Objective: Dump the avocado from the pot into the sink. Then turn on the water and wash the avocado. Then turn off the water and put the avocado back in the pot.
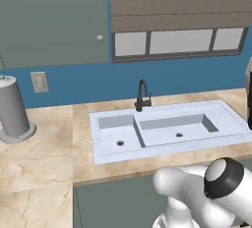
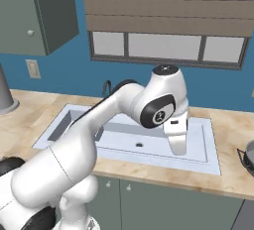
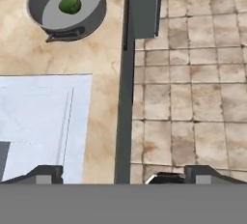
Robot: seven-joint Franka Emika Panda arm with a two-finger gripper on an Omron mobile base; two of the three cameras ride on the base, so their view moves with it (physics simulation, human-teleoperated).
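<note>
Avocado (image 3: 70, 4) work had not begun, by the look of it. Nearest in the hand view, the gripper (image 3: 123, 174) stood with its fingers wide apart and nothing between them, above the counter's front edge. Beyond lay the sink (image 3: 34, 121), both basins dry. Farthest off, the pot (image 3: 67, 7) sat upright on the counter with the fruit inside, every step left.

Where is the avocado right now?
In the hand view, the avocado lies inside the pot, which stands on the counter just past the sink's end, near the counter's front edge.
</note>
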